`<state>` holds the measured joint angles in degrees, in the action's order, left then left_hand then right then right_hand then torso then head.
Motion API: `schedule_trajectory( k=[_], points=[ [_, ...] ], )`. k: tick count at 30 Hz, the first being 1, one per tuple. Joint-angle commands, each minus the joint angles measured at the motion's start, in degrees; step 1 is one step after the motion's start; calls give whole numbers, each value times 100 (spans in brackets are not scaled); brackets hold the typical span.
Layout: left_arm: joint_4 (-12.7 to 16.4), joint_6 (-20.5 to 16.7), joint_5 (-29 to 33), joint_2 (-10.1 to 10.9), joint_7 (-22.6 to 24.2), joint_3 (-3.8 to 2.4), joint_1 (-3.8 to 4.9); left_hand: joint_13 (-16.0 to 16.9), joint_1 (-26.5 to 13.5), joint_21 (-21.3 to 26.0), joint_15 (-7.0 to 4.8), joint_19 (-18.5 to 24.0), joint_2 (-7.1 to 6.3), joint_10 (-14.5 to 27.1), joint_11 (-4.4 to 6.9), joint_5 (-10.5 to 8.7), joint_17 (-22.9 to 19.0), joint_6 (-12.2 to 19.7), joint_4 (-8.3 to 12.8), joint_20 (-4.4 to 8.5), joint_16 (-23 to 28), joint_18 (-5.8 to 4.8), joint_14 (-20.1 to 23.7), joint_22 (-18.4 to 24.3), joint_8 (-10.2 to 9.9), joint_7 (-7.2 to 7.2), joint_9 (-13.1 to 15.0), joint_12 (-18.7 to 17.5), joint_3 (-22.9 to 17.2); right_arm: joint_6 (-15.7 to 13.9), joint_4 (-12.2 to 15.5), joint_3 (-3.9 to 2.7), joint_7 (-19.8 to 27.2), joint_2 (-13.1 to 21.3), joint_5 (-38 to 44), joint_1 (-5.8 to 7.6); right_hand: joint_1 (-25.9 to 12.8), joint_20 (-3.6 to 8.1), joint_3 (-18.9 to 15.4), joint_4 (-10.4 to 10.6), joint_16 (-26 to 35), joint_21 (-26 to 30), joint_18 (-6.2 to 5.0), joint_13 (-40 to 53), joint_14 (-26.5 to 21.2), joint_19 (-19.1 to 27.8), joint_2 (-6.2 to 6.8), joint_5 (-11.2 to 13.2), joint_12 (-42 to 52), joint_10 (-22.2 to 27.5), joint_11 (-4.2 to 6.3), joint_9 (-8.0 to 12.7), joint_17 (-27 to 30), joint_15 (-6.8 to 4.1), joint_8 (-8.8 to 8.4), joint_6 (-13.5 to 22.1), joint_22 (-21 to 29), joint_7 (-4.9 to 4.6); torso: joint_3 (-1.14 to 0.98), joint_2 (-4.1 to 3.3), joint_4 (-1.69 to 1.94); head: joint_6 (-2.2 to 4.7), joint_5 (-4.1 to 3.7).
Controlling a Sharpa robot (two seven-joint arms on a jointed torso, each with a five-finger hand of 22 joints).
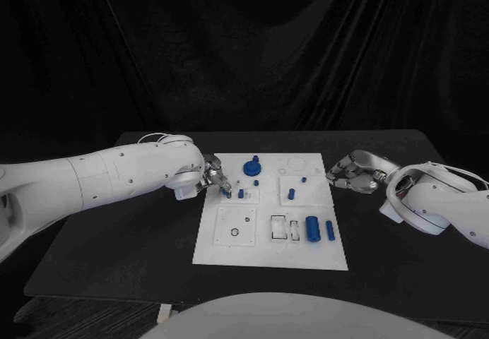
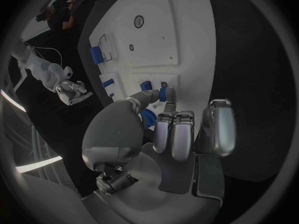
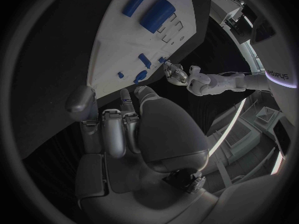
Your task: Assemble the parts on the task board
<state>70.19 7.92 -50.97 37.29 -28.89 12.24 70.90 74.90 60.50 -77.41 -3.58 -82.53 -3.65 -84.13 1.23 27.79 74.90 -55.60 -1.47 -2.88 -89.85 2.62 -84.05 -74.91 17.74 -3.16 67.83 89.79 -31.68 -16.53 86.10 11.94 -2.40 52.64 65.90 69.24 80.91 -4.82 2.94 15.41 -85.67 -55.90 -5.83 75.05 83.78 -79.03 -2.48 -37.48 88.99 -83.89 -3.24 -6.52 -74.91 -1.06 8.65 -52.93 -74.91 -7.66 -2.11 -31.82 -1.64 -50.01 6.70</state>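
left hand (image 1: 207, 174) at task board (image 1: 271, 251) edge, right hand (image 1: 352, 172) just beside opposite edge

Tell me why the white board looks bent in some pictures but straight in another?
In the head view the white board has straight edges and lies flat on the dark table. In the left wrist view the board's edge curves round the left robot hand, and in the right wrist view it bows too: those round fisheye pictures bend straight lines.

Smooth white arms, each silver robot hand (image 1: 207, 175) metallic.
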Motion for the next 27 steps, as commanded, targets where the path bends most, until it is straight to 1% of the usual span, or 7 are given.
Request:
schedule_trajectory(
  k=[1, 5, 19, 27],
  points=[
    [-18, -76, 51, -20, 88, -4, -14, 1510, 7, -10, -52, -10, 60, -587, 35, -6, 1510, -41, 194, 41, -15, 40, -595, -1112, -14, 81, 1, 21, -220, -8, -6, -4, -79, 7, 26, -15, 35, -12, 21, 2, 38, 28, -68, 1272, 424, 37, 6, 4, -31, -406, 22, 5, -929, -4, -3, -35, -640, -8, -1, -1, 2, 1, 1],
    [-36, -62, 51, -41, 96, -4, -19, 1510, 0, -9, -52, -10, 61, -587, 36, -12, 1510, -40, 191, 42, -15, 40, -595, -1111, -15, 81, 1, 21, -219, -4, -17, -4, -79, 1, 26, -15, 35, -12, 21, 2, 38, 28, -68, 1272, 424, 37, 6, 4, -31, -406, 22, 5, -929, -4, -3, -35, -640, -8, 0, 0, 0, 1, 15],
    [-109, -39, 51, -109, 149, -3, -40, 1510, -1, 11, -53, 2, 64, -587, 36, -16, 1510, -37, 191, 43, -15, 45, -595, -1105, -16, 82, 2, 21, -220, 10, -33, -4, -74, -17, 26, -18, 35, -12, 21, 2, 38, 28, -68, 1272, 424, 37, 6, 4, -31, -406, 22, 5, -929, -4, -3, -35, -640, -8, -2, -1, 3, 1, 13],
    [-144, -64, 51, -122, 195, -3, -97, 1510, 2, 12, -53, 1, 68, -587, 37, -20, 1510, -30, 193, 44, -15, 45, -595, -1105, -20, 83, 2, 21, -225, 17, -35, -4, -70, -22, 26, -21, 35, -12, 21, 2, 38, 28, -68, 1272, 424, 37, 6, 4, -31, -406, 22, 5, -929, -4, -3, -35, -640, -8, -1, 1, -1, 1, 12]
  ],
)
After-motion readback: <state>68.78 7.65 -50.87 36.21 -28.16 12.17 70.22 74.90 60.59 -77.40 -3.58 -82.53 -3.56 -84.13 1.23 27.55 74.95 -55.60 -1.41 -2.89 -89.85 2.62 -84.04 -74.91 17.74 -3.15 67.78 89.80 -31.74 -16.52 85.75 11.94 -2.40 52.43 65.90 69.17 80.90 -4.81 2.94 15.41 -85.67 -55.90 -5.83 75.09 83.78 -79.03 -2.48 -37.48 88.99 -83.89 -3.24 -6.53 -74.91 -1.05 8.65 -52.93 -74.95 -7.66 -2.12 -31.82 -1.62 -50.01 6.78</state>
